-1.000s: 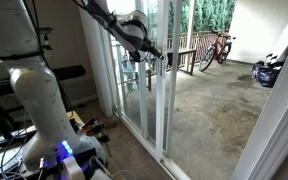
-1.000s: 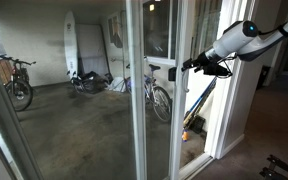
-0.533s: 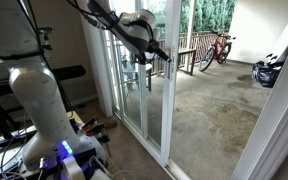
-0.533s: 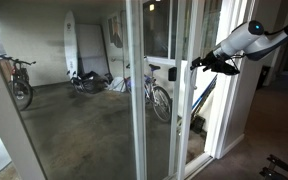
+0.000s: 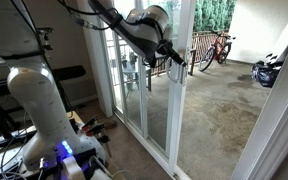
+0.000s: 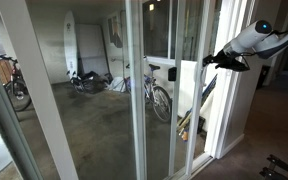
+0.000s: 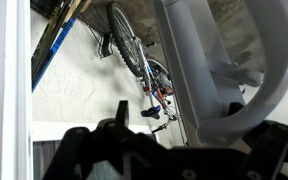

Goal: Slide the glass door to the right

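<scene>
Evidently the glass door [image 5: 181,100] is heavy, stiff and fragile; I'd pull at its handle [image 7: 209,70], though the gripper [image 5: 172,54] is not clamped.

My tool [image 5: 175,57] sits at the vertical edge of the glass door [image 5: 180,125], right at its handle [image 7: 246,75]. In the wrist view the handle stands just before my tool and to the right, but I cannot tell whether it lies between the jaws. Behind the glass a bicycle [image 6: 159,97] stands, and a board [image 6: 71,42] stands upright against the far wall, further left. In an exterior view one bike stands well beyond the door, and my base [image 5: 39,100] stands indoors, left of it.
</scene>
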{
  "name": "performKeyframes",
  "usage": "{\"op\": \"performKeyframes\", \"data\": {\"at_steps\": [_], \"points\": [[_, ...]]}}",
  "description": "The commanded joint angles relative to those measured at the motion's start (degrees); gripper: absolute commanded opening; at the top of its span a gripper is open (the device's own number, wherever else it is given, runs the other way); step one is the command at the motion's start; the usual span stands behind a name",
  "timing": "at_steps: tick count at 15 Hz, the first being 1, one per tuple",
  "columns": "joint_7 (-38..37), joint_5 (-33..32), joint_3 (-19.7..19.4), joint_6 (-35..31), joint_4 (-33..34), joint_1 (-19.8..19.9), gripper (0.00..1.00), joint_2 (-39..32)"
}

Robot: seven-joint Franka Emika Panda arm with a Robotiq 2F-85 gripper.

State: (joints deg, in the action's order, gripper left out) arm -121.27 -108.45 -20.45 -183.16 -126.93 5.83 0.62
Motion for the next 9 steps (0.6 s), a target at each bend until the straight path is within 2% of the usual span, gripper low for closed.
{"op": "performKeyframes", "data": {"at_steps": [1, 3, 4, 5, 6, 7, 9], "points": [[5.6, -2.8, -5.6, -7.4, 2.8, 5.2, 1.00, -3.3], [7.2, -3.8, -7.9, -12.8, 6.2, 6.6, 1.00, -5.9], [15.3, 3.0, -5.8, -14.5, 5.9, 10.9, 1.00, -6.5], [9.5, -3.0, -9.3, -17.3, 9.4, 8.9, 1.00, -8.5], [11.0, -2.3, -9.6, -19.7, 10.9, 10.4, 1.00, -9.8], [12.0, -1.1, -4.6, -16.2, 8.1, 13.0, 1.00, -7.8], [12.9, -0.7, -2.4, -16.1, 9.2, 16.4, 1.00, -9.1]]}}
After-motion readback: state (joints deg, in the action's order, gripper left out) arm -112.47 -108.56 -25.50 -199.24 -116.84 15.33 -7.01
